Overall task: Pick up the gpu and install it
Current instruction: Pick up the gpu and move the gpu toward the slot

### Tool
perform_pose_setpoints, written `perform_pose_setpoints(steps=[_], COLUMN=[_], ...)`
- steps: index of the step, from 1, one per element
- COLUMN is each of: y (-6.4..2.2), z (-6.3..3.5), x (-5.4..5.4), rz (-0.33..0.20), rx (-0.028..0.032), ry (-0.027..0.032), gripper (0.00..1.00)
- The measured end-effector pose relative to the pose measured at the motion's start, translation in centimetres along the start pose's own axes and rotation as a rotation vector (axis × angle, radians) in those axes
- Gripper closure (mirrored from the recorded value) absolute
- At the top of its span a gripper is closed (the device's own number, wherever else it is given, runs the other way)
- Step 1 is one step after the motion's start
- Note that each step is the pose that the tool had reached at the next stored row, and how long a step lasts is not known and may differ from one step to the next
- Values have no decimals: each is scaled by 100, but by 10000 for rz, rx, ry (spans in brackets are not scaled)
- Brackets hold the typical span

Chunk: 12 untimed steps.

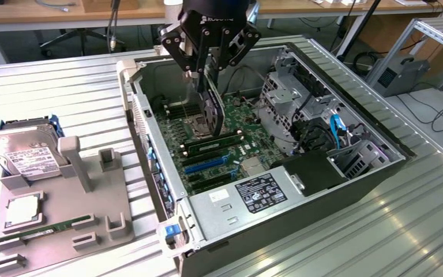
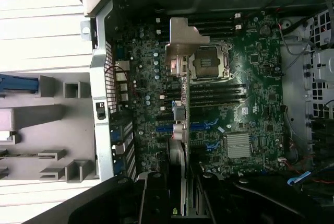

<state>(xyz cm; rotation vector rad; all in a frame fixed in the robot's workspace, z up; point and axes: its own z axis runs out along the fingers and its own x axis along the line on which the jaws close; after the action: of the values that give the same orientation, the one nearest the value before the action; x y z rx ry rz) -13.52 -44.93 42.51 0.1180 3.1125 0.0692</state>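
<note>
The tool (image 1: pixel 206 74) is clamped on the gpu (image 1: pixel 214 115), which hangs edge-on at its 6 o'clock inside the open computer case (image 1: pixel 322 231), over the motherboard (image 1: pixel 248 147). A hard drive (image 1: pixel 21 153) lies at the case's 9 o'clock.

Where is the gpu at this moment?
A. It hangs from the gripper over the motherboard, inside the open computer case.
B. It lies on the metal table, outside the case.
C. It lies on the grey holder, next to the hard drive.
A: in the exterior view the gripper is closed on the top of the gpu, which hangs over the motherboard inside the case.
</note>
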Motion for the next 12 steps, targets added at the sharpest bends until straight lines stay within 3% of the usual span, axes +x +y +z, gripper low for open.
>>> perform_pose_setpoints(steps=[12], y=[8], z=[9], x=[-106], rz=[0], rx=[0], ry=[0], gripper=[74])
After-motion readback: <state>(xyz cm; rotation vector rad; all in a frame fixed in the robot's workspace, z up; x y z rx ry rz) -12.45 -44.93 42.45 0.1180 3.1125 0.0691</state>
